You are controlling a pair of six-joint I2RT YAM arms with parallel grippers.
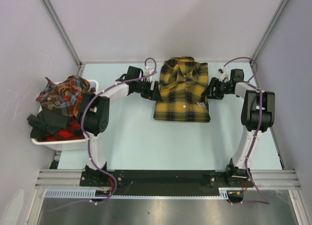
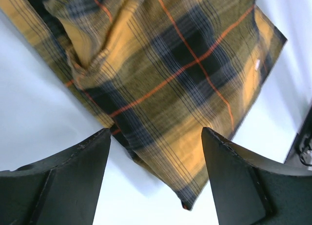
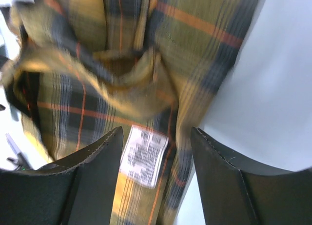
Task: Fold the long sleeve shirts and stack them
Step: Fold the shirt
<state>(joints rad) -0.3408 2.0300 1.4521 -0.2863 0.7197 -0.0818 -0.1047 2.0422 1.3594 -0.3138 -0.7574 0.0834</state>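
The mustard-yellow plaid shirt point(image 1: 182, 91) lies folded into a rough rectangle at the middle back of the table, collar at the far end. My left gripper point(image 1: 152, 92) is open at the shirt's left edge; in the left wrist view the cloth's corner point(image 2: 195, 186) hangs between the two black fingers point(image 2: 73, 171) without being pinched. My right gripper point(image 1: 210, 92) is open at the shirt's right edge; in the right wrist view the shirt point(image 3: 122, 78) and its white care label point(image 3: 144, 155) lie between the spread fingers point(image 3: 219, 176).
A white basket point(image 1: 63, 143) at the left edge holds several crumpled red-toned plaid shirts point(image 1: 66, 95) and a dark garment point(image 1: 48, 122). Grey walls enclose the table at back and sides. Pale table surface point(image 1: 161, 142) lies in front of the shirt.
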